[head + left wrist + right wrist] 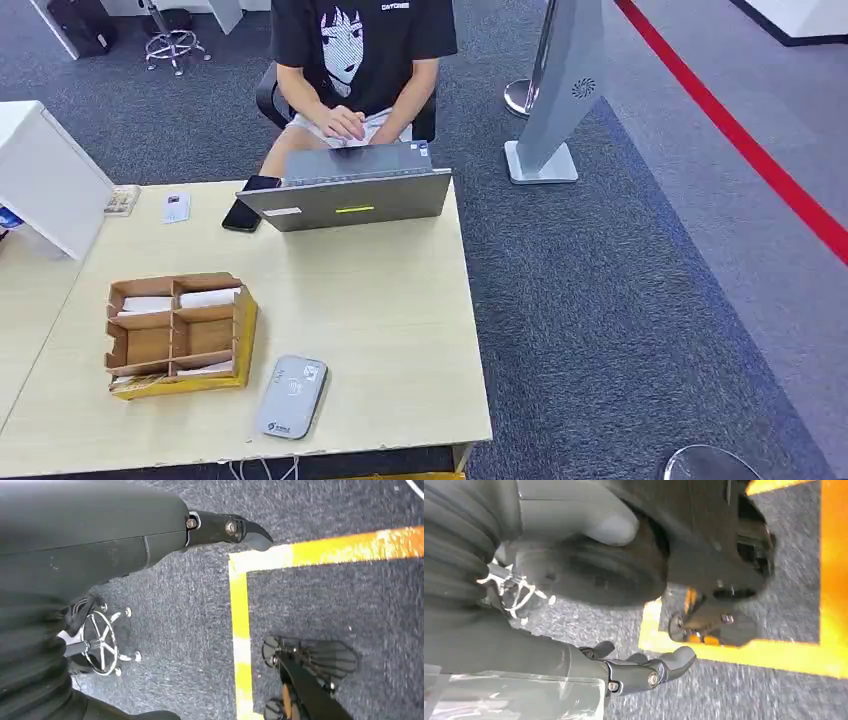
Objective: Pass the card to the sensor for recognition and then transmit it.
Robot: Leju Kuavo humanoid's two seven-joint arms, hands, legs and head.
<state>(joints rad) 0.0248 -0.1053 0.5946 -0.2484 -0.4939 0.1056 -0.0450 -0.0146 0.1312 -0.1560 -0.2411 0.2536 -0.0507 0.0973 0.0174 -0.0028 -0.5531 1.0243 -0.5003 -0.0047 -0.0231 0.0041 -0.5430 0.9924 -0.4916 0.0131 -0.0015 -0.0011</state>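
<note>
A grey card sensor [290,397] lies flat near the table's front edge, right of a cardboard divider box [246,335]. White cards [146,304] lie in the box's far compartments. Another small white card [176,206] rests on the table at the back left. My left hand [225,528] hangs over dark carpet with its fingers stretched out and nothing in them. My right hand [639,672] also hangs by the floor, its fingers [676,661] apart and its thumb [604,527] off to one side, holding nothing.
A person [360,60] sits behind an open grey laptop [350,198] at the table's far edge, with a black phone [245,212] beside it. A white cabinet [45,180] stands at the left. A grey stand [560,100] and a red barrier belt [760,160] lie to the right.
</note>
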